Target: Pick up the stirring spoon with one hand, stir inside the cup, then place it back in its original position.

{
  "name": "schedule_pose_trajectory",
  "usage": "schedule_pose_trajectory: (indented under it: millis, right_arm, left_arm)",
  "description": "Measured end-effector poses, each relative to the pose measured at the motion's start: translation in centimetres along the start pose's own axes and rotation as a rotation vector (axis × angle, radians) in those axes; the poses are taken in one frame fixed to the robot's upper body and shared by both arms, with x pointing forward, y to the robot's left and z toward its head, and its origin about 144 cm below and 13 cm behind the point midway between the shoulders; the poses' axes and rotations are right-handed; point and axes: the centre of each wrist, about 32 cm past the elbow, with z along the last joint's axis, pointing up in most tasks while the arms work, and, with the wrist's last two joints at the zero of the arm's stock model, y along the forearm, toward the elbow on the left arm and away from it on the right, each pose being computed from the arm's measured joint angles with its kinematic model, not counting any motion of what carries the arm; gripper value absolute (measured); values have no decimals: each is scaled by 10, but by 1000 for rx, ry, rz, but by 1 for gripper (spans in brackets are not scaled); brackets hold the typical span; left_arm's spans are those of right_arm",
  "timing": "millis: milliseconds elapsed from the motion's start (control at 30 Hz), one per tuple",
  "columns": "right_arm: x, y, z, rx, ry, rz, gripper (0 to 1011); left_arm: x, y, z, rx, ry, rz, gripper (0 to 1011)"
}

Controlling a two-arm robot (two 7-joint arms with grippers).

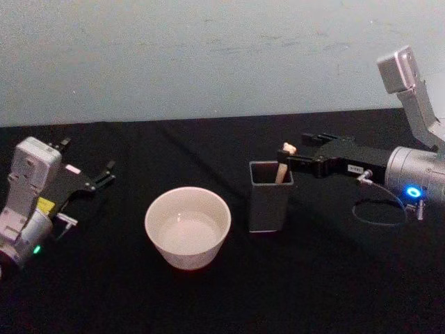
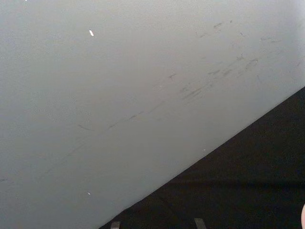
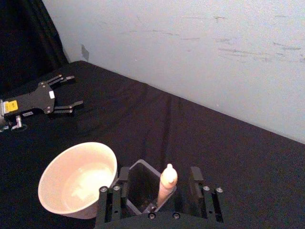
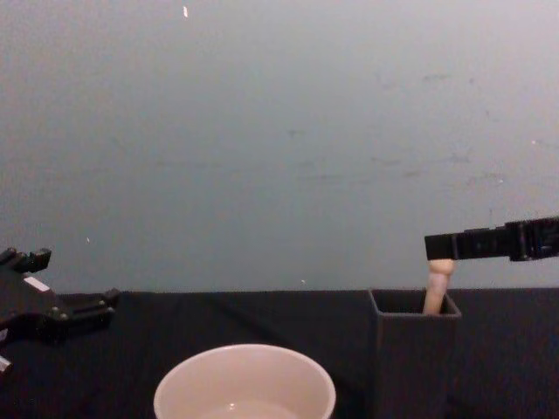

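The left gripper point(image 1: 89, 177) was held above the black table point(image 1: 208, 292) at about 9 o'clock from the cup, well apart from it, with its fingers spread open and nothing between them. In my judgement it was parked there because the task needs only one hand, and so far away it could not disturb the work.

The cup point(image 1: 188, 227), cream-white and wide, stood near the middle of the table with something pale and liquid-looking at its bottom. It stood just beside the holder, at its 9 o'clock, probably so that the spoon would have only a short way to travel.

The dark square holder point(image 1: 268, 196) stood upright, and the stirring spoon point(image 1: 283, 170) was inside it, leaning a little, with only the top of the beige handle above the rim; the metal bowl was hidden in the box.

The right gripper point(image 1: 292, 158) reached in from 3 o'clock at the height of the handle top. In the right wrist view its fingers point(image 3: 196, 179) were open, standing on both sides of the handle without touching it. I think the gripper was placed so because it had just let go of the handle, so the spoon was already put in the holder.
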Motion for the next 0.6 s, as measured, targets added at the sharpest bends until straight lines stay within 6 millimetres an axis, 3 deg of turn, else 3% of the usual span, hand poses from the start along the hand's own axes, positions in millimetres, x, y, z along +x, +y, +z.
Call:
schedule_pose_trajectory:
  millis: [300, 600]
  right_arm:
    - [0, 0, 0, 0, 0, -1, 1000]
    - [-8, -2, -1, 133, 8, -115, 1002]
  left_arm:
    - [0, 0, 0, 0, 0, 0, 1001]
    - [0, 0, 0, 0, 0, 0, 1001]
